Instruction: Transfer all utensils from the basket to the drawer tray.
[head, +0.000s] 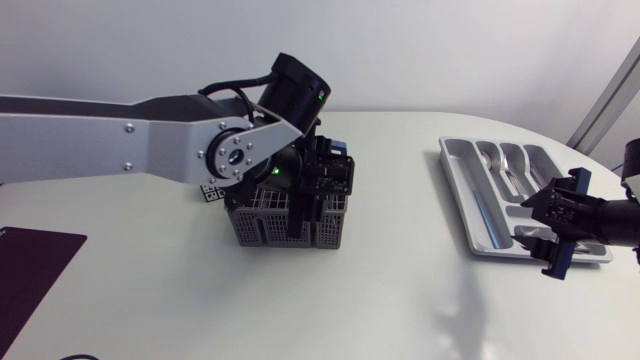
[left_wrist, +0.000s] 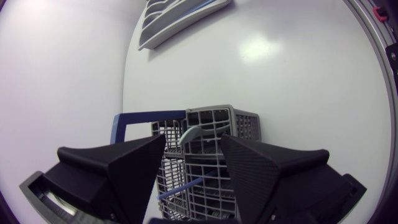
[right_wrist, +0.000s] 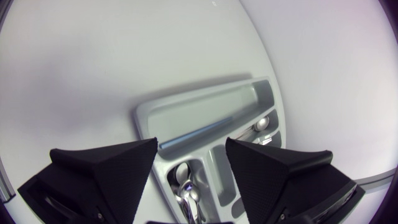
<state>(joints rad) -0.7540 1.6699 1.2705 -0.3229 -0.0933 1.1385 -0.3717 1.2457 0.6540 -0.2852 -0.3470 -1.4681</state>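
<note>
Partly hidden: basket (head: 265, 222) under left gripper (left_wrist: 193, 148) (jaws apart); esp. contents.

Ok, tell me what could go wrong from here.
The left claw hangs open over the basket; its broad fingers may jam on the grid or drag the basket up instead of gripping the grey utensil handle. The right claw hangs open over the tray, near the table edge; a bump might shove it.
</note>
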